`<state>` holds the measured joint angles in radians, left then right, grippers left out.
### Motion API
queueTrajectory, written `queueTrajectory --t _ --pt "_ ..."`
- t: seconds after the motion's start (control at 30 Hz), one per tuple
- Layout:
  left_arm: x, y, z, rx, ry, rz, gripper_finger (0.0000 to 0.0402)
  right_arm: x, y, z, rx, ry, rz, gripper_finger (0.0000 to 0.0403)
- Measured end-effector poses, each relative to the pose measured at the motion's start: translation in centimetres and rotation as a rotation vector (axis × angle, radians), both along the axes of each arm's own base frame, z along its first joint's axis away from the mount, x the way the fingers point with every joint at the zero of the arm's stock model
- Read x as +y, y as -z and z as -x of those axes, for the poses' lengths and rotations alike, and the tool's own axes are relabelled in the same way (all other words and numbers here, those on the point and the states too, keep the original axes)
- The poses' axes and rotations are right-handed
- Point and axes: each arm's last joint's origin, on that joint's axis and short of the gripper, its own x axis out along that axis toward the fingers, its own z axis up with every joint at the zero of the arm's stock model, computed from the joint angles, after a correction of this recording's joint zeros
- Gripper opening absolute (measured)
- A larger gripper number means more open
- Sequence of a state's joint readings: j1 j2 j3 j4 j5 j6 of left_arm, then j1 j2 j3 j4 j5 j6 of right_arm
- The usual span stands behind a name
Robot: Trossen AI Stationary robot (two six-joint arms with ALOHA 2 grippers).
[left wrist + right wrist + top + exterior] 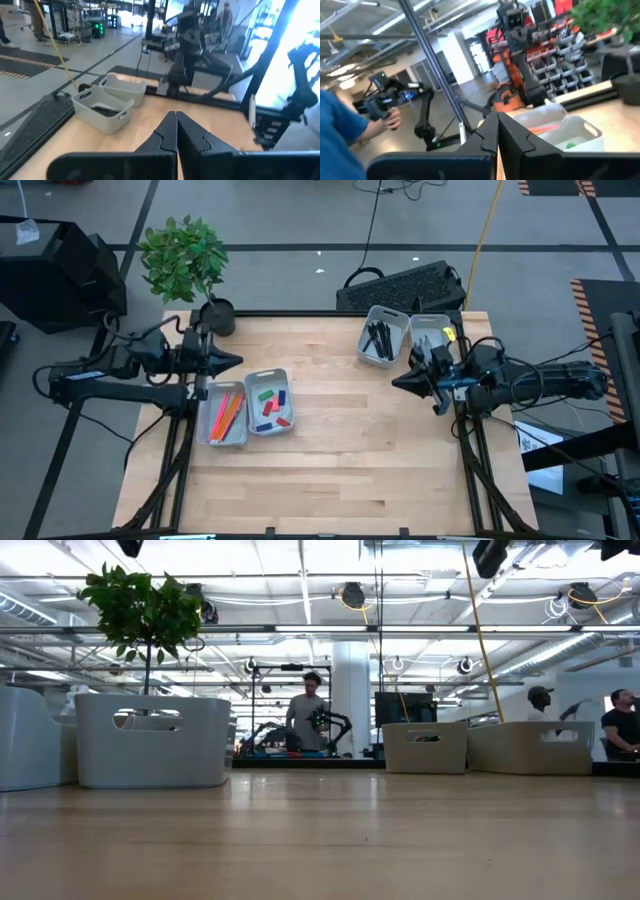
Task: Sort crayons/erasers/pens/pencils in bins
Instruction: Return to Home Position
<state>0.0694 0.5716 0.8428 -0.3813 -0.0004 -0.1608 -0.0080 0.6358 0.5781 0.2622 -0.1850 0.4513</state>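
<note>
A: State of sorting? Bins point(268, 402) are noted in two pairs. In the left pair, pencils point(228, 413), orange and pink-red, are laid in the left tray; erasers point(270, 404), red, green and blue, are held in the right one.

B: Right pair, at the far right of the table point(340, 460): pens point(379, 340), black, are stacked in its left tray. Dark pieces are seen in its right tray, too small to be named; crayons are judged likely, not confirmed.

A: No loose stick or block is found on the bare wood in the high view. The sorting is judged complete or nearly so.

B: Left gripper point(236, 361) is held above the far end of the left pair, jaws pressed together, nothing carried; confirmed in its wrist view point(176, 131).

A: Right gripper point(398, 383) is parked just near of the right pair, jaws likewise closed and empty. Potted plant point(186, 262) is noted at the far left corner, untouched.

B: Remaining work, if any, cannot be told from these views.
</note>
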Motion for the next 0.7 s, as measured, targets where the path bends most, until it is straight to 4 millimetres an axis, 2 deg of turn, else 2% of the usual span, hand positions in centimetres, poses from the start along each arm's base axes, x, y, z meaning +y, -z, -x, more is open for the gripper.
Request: queueTrajectory --t 0.07,0.23,0.33,0.5,0.63,0.7 --pt "0.1 0.4 0.1 0.023 -0.01 -0.023 0.0001 0.0 0.1 0.0 0.003 0.0 0.018 0.0004" --pt "0.6 1.6 0.1 0.147 -0.162 -0.037 0.0006 -0.3 0.5 0.0 0.012 0.041 0.231 0.0004" --pt "0.6 2.0 -0.2 0.145 -0.151 -0.04 0.0004 -0.7 1.0 0.1 0.035 0.064 0.27 0.0004" --pt "0.3 4.1 -0.3 0.071 -0.049 -0.078 0.0002 -1.3 3.2 1.2 0.073 0.108 0.273 0.0004" --pt "0.3 6.5 -0.2 0.104 -0.047 -0.092 0.0002 -1.5 5.0 2.4 0.071 0.138 0.27 0.0004" --pt "0.3 6.8 -0.3 0.11 -0.067 -0.099 0.0002 -1.5 6.0 2.9 0.067 0.141 0.257 0.0004"
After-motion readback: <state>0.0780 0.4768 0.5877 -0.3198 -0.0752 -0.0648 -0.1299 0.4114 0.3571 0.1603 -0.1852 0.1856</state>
